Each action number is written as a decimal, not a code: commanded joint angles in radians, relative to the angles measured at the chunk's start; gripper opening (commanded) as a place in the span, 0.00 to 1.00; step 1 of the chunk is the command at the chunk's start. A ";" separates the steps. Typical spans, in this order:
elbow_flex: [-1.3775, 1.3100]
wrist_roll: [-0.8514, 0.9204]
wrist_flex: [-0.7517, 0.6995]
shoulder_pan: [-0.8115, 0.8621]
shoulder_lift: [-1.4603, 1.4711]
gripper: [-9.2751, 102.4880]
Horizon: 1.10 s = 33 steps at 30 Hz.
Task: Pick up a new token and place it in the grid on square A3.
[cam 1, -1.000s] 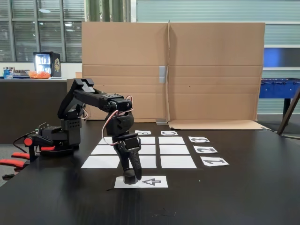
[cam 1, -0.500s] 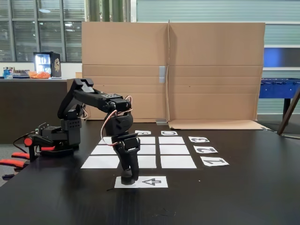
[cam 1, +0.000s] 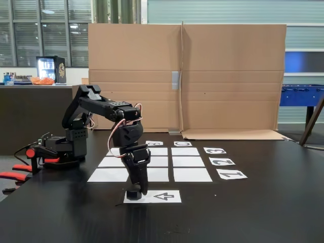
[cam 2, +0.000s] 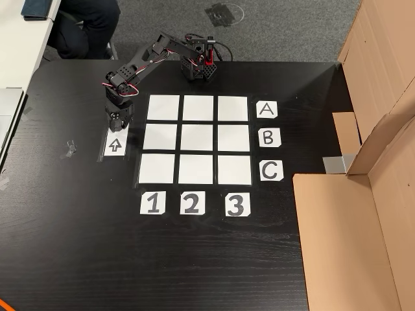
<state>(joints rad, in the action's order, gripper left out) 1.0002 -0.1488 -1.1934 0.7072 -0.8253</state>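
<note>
In the fixed view the small black token (cam 1: 132, 194) sits on the left end of the white arrow sheet (cam 1: 163, 196). My gripper (cam 1: 138, 191) points straight down onto it with the jaws drawn together on it. In the other view the gripper (cam 2: 117, 122) hangs over the top end of the arrow sheet (cam 2: 115, 146) and hides the token. The grid (cam 2: 197, 138) of nine white squares lies beside it. Square A3 (cam 2: 233, 107) is the top right square there. In the fixed view, square A3 (cam 1: 111, 152) is the far left one, partly behind the arm.
Letter labels A, B, C (cam 2: 269, 137) and number labels 1, 2, 3 (cam 2: 190, 203) edge the grid. A tall cardboard wall (cam 1: 202, 76) stands behind the table. The arm's base (cam 1: 68, 147) is at the table's left. A seated person's legs (cam 2: 84, 26) are beyond the table.
The jaws stood apart around the token a second ago and have closed on it. The gripper has shifted slightly left.
</note>
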 commanded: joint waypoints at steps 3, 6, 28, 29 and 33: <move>-0.031 -0.005 -0.005 0.012 -0.055 0.32; -0.029 -0.008 -0.005 0.017 -0.057 0.34; 0.032 -0.035 -0.026 0.061 -0.106 0.35; 0.032 -0.037 -0.026 0.064 -0.106 0.35; 0.032 -0.043 -0.026 0.074 -0.106 0.33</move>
<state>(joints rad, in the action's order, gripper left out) 1.0339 -0.1795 -1.2149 0.7685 -0.8575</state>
